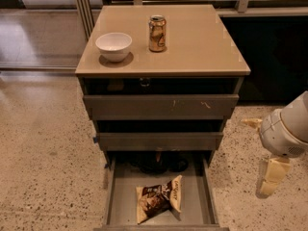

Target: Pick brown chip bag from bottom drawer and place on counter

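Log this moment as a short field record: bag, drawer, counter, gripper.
brown chip bag: lying flat in the bottom drawer, near its front, untouched
bottom drawer: pulled open
counter: holds a white bowl and a gold can, both upright, apart
gripper: right of the cabinet, over the floor, pointing down, apart from bag and drawer
task state: bag not yet picked

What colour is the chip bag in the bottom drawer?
The chip bag is dark brown with cream ends, seen in the camera view; the gripper hangs beside the bottom drawer.

gripper [268, 178] at right, arm [288, 129] cut off, bottom drawer [192, 196] front cropped
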Controlling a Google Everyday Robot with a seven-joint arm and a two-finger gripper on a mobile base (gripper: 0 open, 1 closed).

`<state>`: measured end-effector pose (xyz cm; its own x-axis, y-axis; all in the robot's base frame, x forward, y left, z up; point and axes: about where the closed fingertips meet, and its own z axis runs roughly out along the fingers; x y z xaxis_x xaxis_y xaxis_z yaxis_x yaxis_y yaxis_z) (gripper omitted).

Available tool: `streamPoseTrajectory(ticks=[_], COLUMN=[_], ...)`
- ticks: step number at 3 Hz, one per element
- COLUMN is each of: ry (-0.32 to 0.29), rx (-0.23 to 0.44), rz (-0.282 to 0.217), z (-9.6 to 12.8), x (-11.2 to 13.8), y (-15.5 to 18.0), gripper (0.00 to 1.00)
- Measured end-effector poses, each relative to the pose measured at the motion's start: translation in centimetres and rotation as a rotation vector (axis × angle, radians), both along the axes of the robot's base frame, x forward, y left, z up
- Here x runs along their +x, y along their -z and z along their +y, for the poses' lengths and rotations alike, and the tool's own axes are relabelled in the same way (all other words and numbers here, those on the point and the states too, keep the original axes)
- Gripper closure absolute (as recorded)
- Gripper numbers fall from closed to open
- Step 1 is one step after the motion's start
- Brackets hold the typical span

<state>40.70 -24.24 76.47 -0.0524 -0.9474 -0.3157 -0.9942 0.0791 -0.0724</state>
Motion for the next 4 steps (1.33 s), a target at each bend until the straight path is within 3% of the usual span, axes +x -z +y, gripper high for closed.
streamPoseTrajectory(ticks=[2,4], ry=[-0.045,-0.093], rx=[0.047,0.089], rz=[0.047,0.077], z=[-0.5,0.4], x=[1.6,3.4], y=[7.6,15.5], gripper=[0.00,0.00])
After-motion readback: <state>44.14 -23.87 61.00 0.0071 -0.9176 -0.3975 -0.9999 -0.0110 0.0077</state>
